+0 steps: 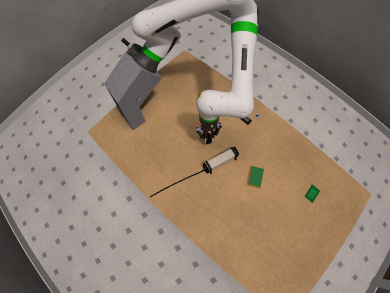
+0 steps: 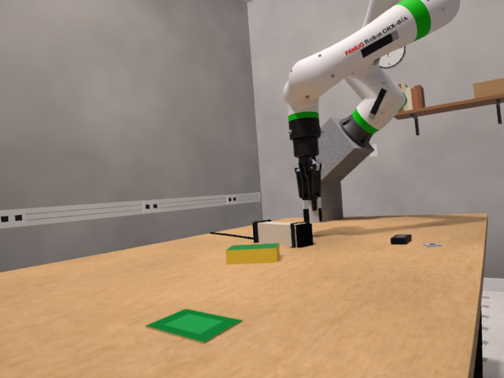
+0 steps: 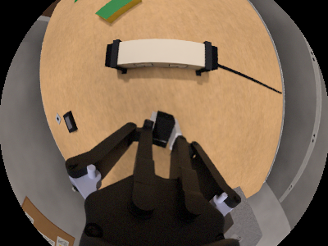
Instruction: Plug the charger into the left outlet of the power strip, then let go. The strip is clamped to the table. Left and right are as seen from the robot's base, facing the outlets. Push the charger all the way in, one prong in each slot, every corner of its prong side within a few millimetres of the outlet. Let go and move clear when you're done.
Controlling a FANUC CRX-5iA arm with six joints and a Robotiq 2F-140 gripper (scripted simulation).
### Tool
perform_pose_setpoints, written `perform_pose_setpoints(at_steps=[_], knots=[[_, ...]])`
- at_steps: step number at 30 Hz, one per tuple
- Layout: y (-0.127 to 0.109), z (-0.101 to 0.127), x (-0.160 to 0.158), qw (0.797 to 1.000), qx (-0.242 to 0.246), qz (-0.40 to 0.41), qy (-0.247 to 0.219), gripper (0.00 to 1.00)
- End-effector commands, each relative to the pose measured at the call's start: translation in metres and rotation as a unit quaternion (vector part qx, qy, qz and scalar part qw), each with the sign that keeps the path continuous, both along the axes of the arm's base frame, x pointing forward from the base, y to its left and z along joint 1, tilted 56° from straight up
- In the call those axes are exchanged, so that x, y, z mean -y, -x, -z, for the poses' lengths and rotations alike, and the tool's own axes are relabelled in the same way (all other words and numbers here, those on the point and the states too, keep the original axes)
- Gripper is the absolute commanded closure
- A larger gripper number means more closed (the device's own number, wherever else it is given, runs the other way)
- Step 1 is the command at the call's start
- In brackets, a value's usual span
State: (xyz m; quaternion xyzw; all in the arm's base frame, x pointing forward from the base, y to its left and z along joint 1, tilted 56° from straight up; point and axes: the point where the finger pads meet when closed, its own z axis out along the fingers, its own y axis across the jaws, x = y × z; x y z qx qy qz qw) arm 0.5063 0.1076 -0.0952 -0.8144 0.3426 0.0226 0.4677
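Observation:
The power strip (image 1: 220,160) is a cream bar with black clamps at both ends and a black cord (image 1: 176,183) running off one end. It also shows in the exterior view (image 2: 280,233) and in the wrist view (image 3: 160,53). My gripper (image 1: 207,138) is shut on the charger (image 3: 163,128), a small black block with white sides held between the fingertips. In the exterior view the gripper (image 2: 311,207) hangs upright, a little above the table, just behind the strip. The prongs are hidden from me.
A green-topped yellow block (image 1: 256,176) lies near the strip's clamp. A flat green square (image 1: 311,193) lies farther out. A small black block (image 2: 401,238) and a small grey plate (image 2: 432,244) lie to the side. The grey robot pedestal (image 1: 132,88) stands behind.

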Motion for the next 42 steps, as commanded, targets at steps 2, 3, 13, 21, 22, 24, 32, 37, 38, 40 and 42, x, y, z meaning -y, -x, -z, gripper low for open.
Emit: perform_pose_setpoints(at_steps=[2,3,13,21,22,24,32,37,38,40,42], knots=[[0.0,0.0,0.001,1.0,0.0,0.0,0.0,0.9],[0.0,0.0,0.001,1.0,0.0,0.001,0.0,0.9],[-0.002,-0.002,0.0,0.998,-0.055,0.04,-0.02,0.9],[-0.006,-0.006,-0.002,0.957,-0.224,0.163,-0.082,0.9],[-0.007,-0.007,-0.002,0.95,-0.241,0.176,-0.09,0.9],[-0.008,-0.009,-0.003,0.933,-0.276,0.204,-0.105,0.9],[-0.014,-0.015,-0.005,0.851,-0.4,0.299,-0.159,0.9],[-0.018,-0.02,-0.007,0.781,-0.475,0.356,-0.195,0.9],[-0.019,-0.021,-0.008,0.766,-0.489,0.366,-0.202,0.9],[-0.02,-0.023,-0.009,0.733,-0.516,0.387,-0.215,0.9],[-0.021,-0.025,-0.009,0.699,-0.542,0.406,-0.228,0.9]])
